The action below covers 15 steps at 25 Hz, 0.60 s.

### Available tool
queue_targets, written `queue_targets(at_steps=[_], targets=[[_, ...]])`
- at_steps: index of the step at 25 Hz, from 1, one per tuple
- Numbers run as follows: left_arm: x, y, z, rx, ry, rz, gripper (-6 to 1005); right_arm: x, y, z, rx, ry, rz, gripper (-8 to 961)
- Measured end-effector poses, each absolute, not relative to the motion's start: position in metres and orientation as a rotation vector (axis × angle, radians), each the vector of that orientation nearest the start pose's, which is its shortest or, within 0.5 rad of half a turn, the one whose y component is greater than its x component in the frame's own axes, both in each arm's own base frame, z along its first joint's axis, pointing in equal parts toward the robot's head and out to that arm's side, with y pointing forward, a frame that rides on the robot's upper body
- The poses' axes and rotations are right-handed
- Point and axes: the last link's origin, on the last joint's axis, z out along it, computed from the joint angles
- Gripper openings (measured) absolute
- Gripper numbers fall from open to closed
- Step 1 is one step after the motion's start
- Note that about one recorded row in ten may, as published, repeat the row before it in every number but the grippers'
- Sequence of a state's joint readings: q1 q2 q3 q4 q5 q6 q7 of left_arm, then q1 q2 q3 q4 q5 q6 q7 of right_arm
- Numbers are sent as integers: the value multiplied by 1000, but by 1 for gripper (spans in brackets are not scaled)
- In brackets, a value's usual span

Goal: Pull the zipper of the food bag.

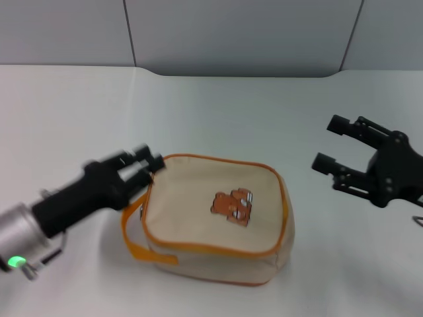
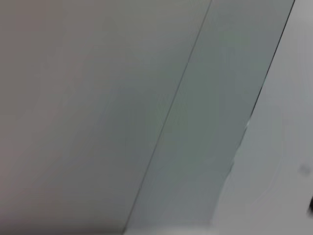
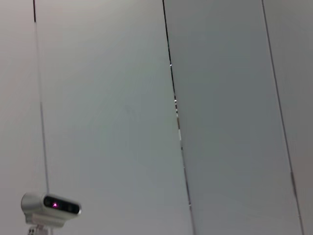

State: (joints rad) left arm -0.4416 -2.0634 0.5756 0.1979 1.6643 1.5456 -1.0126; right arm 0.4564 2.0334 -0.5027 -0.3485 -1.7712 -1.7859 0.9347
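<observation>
One food bag point(image 1: 215, 228) lies on the white worktop point(image 1: 218, 112), near its front edge and about midway between the left and right edges. It is a beige box-shaped pouch with orange piping, lying with its broad face up, and a small brown bear print point(image 1: 232, 206) shows on that face. An orange strap loop point(image 1: 137, 232) hangs off the bag's left end, toward the front-left corner of the worktop. The zipper cannot be made out in the head view; the bag's left side wall, where it might run, is partly covered by the left arm.

The left end effector point(image 1: 147, 162) reaches in from the front-left corner and sits at the bag's upper left corner, its dark fingertips touching or just beside the piped edge. It is blurred, so whether it is released or clenched on anything cannot be told.

The right end effector point(image 1: 337, 143) hovers over the right part of the worktop, well apart from the bag, with its two black fingers spread and nothing between them.

Farther back, the worktop's far edge meets a grey panelled wall point(image 1: 231, 33). Both wrist views show only grey wall panels with thin seams; the right wrist view also catches a small white camera unit point(image 3: 50, 207) with a pink light.
</observation>
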Motion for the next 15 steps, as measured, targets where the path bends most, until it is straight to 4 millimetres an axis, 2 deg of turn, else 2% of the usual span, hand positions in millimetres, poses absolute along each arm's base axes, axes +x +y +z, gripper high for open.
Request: queue_targets(at_steps=[2, 3, 4, 6, 8, 11, 13, 15], targets=[[-287, 287, -8, -2325, -689, -1209, 260, 273, 287, 23, -2486, 379, 1220, 755], [-280, 281, 9, -2403, -591, -1266, 300, 271, 285, 31, -2575, 392, 1231, 777], [-279, 280, 11, -2422, -574, -1268, 341, 271, 285, 31, -2575, 392, 1231, 777], [-270, 273, 19, -2562, -467, -1286, 421, 268, 282, 36, -2683, 383, 1222, 777], [-263, 265, 20, -2739, -375, -1270, 502, 265, 277, 35, -2821, 357, 1181, 777], [-260, 260, 14, -2878, -349, -1209, 639, 264, 275, 31, -2875, 349, 1144, 777], [-261, 259, 10, -2928, -354, -1165, 730, 263, 274, 25, -2906, 343, 1115, 777], [-262, 259, 7, -2941, -363, -1146, 768, 262, 274, 20, -2923, 340, 1101, 777]])
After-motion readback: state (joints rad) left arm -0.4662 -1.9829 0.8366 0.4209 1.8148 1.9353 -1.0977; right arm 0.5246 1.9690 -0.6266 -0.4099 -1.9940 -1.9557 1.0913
